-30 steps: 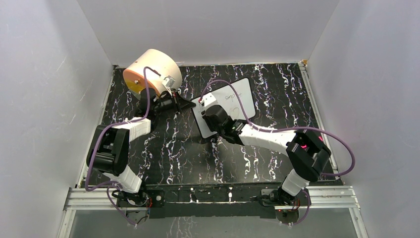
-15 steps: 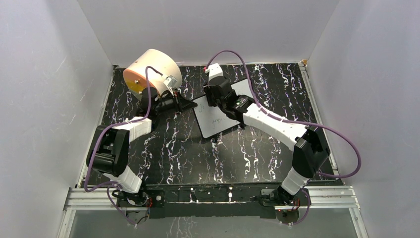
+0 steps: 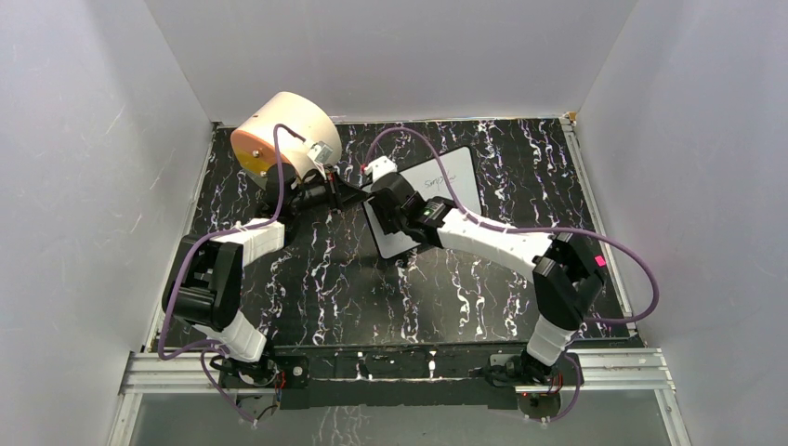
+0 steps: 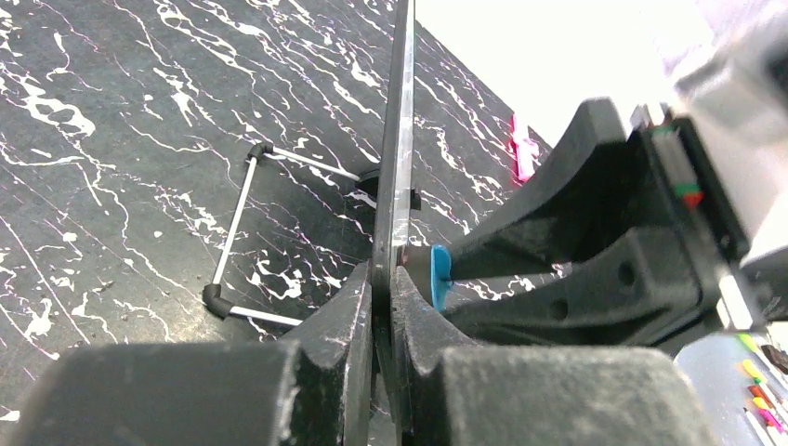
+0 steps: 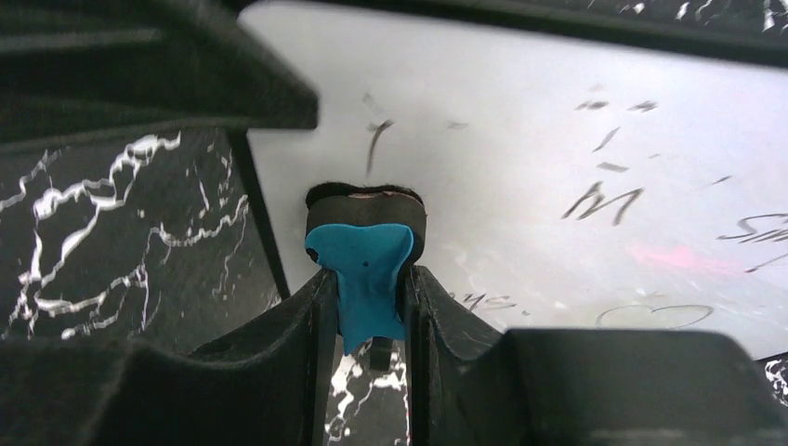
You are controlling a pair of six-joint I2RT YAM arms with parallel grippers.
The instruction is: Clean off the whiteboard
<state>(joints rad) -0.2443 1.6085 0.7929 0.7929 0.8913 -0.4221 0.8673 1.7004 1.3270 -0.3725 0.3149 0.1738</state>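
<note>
The whiteboard (image 3: pixel 448 177) stands tilted at the table's back middle, with faint handwriting on its face (image 5: pixel 595 121). My left gripper (image 3: pixel 356 197) is shut on the board's left edge, which shows edge-on between the fingers in the left wrist view (image 4: pixel 401 139); the jaws (image 4: pixel 383 274) pinch it. My right gripper (image 3: pixel 390 200) is over the board's left part, shut on a blue eraser (image 5: pixel 364 274) whose black felt pad presses on the white face near the board's left edge. The eraser's blue tip also shows in the left wrist view (image 4: pixel 439 276).
A large cream cylinder with an orange face (image 3: pixel 283 135) lies at the back left, just behind my left arm. The board's thin wire stand (image 4: pixel 237 228) rests on the black marbled table (image 3: pixel 325 288). White walls close in left, right and behind.
My right gripper swept with the eraser from the board's near left part up to its far edge, then back to the left part. The left gripper has held still.
</note>
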